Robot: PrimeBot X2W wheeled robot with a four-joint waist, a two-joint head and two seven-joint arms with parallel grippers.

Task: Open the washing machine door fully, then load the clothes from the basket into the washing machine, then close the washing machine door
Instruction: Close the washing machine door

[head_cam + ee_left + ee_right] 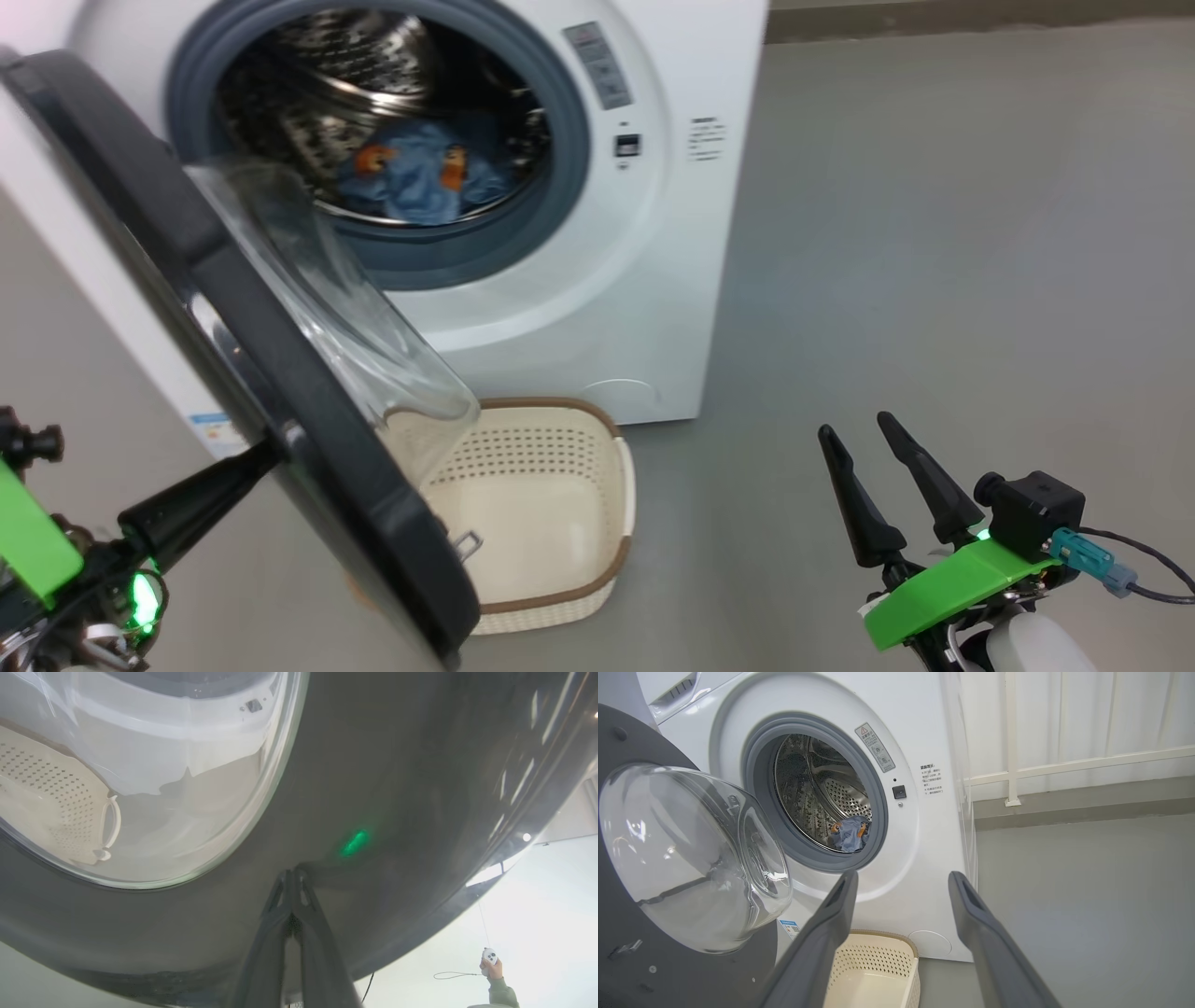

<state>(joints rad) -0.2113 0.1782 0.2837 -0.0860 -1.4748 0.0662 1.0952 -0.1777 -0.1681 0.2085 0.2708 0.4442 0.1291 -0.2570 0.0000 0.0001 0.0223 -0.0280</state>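
The washing machine (653,280) stands with its drum exposed, and blue clothes (420,177) lie inside it. The washing machine door (121,159) hangs swung out toward me, its glass bowl over the basket (532,448), whose bare cream bottom shows. My left gripper (257,457) is shut, its tips pressed against the door's outer black face (397,788); the tips (292,873) touch the rim just below the glass. My right gripper (856,429) is open and holds nothing, low to the right of the basket. In its wrist view its gripper (900,879) frames the machine front (924,835), the clothes (850,833) and the basket (878,956).
Grey floor (934,233) stretches to the right of the machine. A white railing and wall (1064,765) stand behind it. In the left wrist view a person's hand (490,963) holds a small white remote on a cord at the lower right.
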